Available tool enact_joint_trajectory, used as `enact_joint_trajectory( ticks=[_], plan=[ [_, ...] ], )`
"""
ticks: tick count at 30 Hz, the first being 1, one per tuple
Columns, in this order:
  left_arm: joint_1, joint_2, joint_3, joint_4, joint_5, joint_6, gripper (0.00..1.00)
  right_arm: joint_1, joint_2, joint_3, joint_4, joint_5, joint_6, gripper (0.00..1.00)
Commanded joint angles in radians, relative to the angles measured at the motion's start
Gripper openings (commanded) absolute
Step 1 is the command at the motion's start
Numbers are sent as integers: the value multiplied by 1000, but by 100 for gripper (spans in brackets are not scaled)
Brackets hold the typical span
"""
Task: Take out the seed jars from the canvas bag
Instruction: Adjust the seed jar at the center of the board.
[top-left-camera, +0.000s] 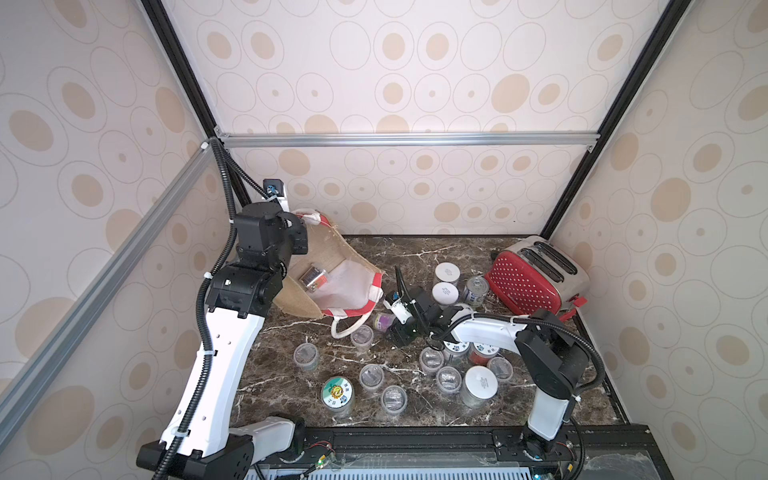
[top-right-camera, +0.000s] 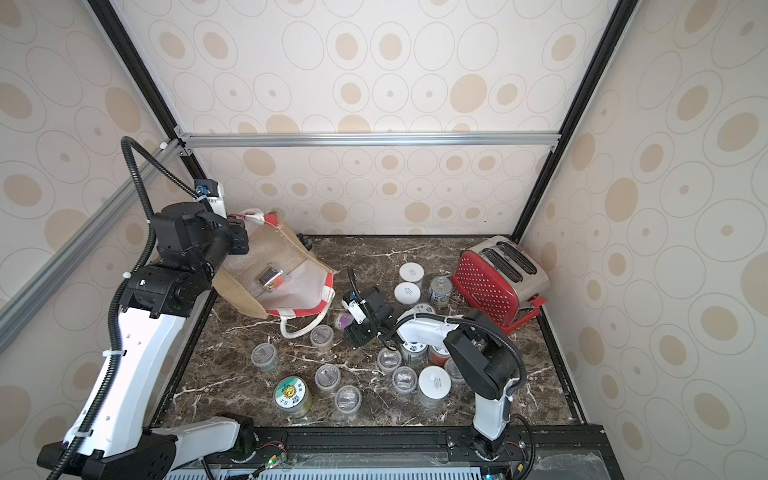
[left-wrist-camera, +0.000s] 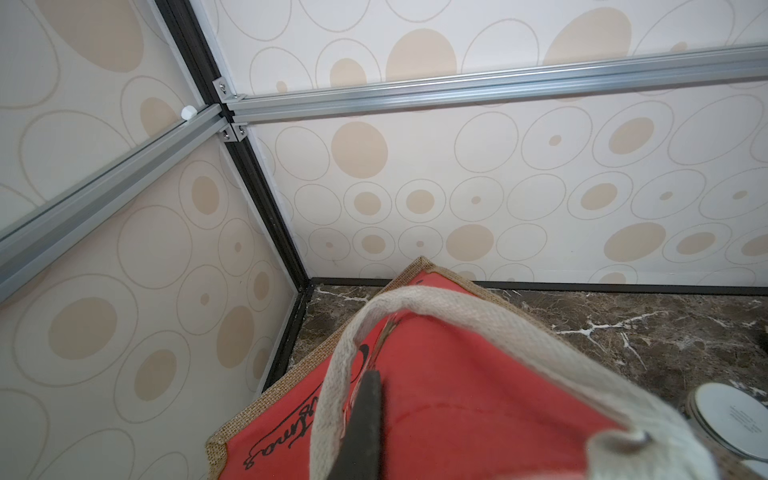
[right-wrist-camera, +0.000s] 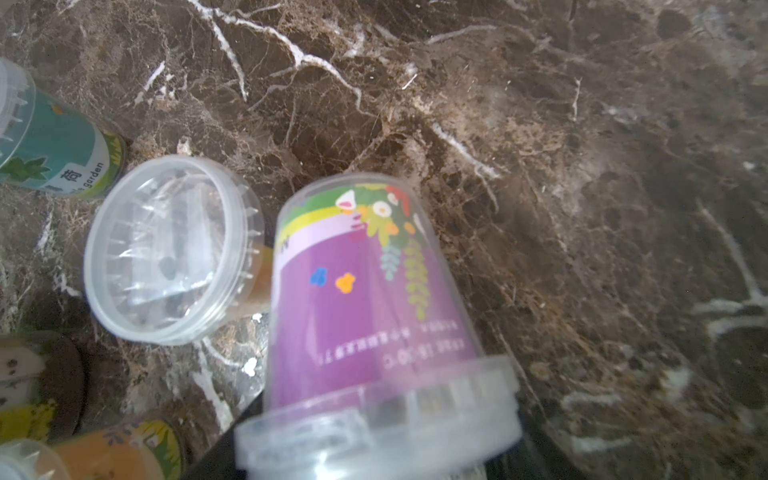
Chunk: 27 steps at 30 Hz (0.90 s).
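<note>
Right wrist: right tool (right-wrist-camera: 382, 449) grips purple jar (right-wrist-camera: 365, 291); teal jar (right-wrist-camera: 62, 153) reads "garden"; left tool (left-wrist-camera: 365, 407) clamps bag (left-wrist-camera: 478, 395)

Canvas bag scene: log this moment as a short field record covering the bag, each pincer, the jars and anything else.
bag: canvas bag tipped, mouth facing the table's middle, upper edge held up
left pincer: shut on the bag's upper edge
right pincer: at the lid end of the purple-labelled jar; grip unclear
in bag: small clear jar on the lining
out: over a dozen seed jars standing on the marble table
other: red toaster, back right corner
</note>
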Motion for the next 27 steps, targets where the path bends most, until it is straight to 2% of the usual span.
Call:
enact_joint_trajectory(
  ticks=[1,8,15,20,24,27],
  plan=[
    [9,-23,26,43,5,-6,0,4,-69,66,-181,23,-22,66],
    [10,-44,3,65,48,34,0,2,-91,215,-597,122,-25,66],
    [10,-85,-31,67,235,172,0,3,-12,414,-928,243,-8,67],
    [9,-123,-50,73,341,219,0,3,97,532,-1051,255,5,68],
    [8,-145,-78,98,452,209,0,2,196,643,-1153,257,4,69],
    [8,-152,-91,108,488,206,0,2,253,697,-1198,267,-3,71]
  ],
)
